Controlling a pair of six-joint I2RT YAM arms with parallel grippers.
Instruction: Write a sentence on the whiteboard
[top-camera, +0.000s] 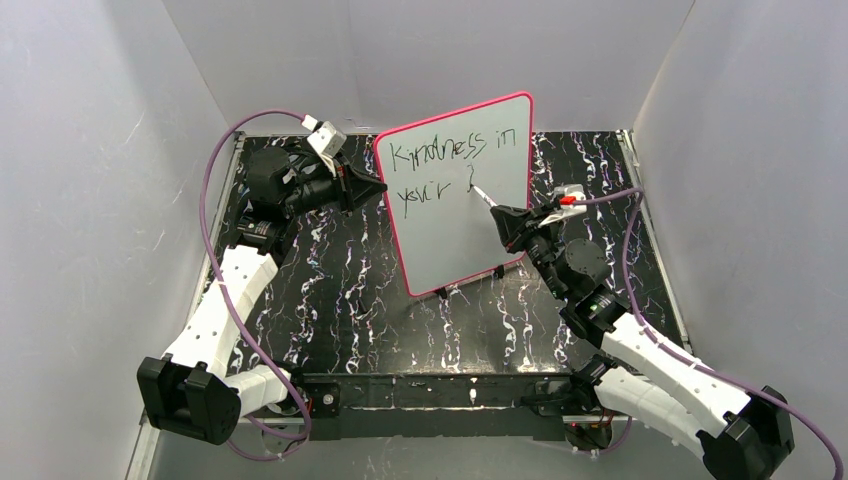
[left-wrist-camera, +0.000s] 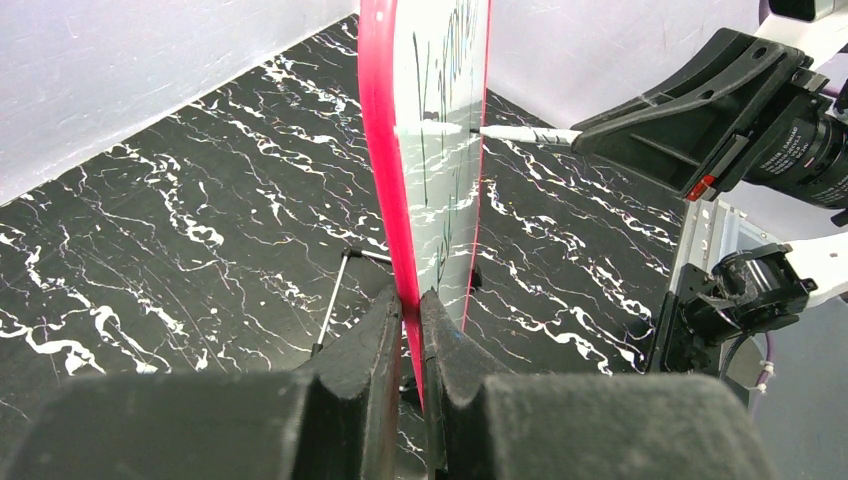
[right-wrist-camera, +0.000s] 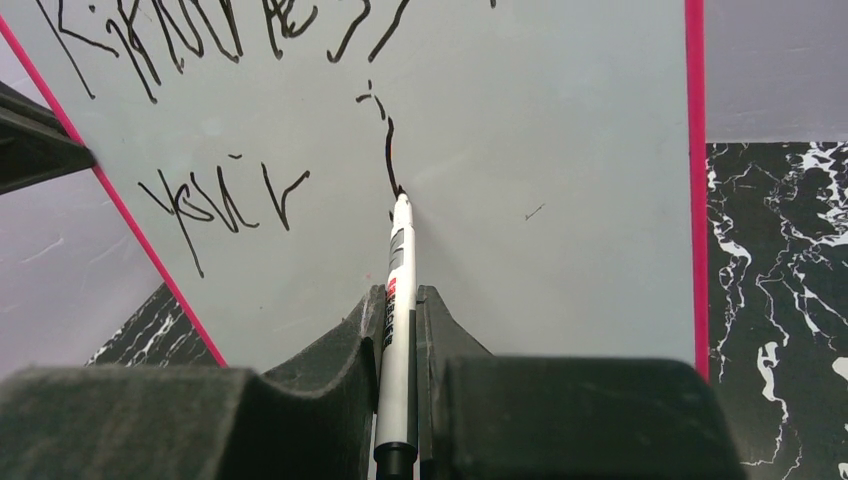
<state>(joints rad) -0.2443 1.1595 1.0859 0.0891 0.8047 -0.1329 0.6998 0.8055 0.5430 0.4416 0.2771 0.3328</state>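
**Q:** What is the right tool doing?

**A:** The right tool (right-wrist-camera: 400, 305) is clamped tight on a white marker (right-wrist-camera: 401, 262), which runs straight up between its two dark fingers. The marker's tip touches the whiteboard (right-wrist-camera: 560, 150) at the lower end of a short, dark, curved stroke.

**Q:** And the left tool?

**A:** The left tool (left-wrist-camera: 410, 305) is closed narrow on the whiteboard's pink-red frame. It has one finger on each face and grips the left edge as seen from overhead.

**Q:** Where does the whiteboard stand?

**A:** It stands upright on small black feet near the middle of a black tabletop (top-camera: 340, 290) veined with white. It is between the two arms, and its writing face is turned toward the right arm.

**Q:** What does the writing say?

**A:** The sentence (top-camera: 450, 150) is in thin, rough, dark handwriting. The top line reads "Kindness in". Below it on the left is "your". The curved stroke under the marker lies to the right of "your" and is apart from it. A tiny stray mark sits farther right on the bare board.

**Q:** What surrounds the scene?

**A:** Plain pale grey walls (top-camera: 90, 150) enclose the tabletop on three sides.
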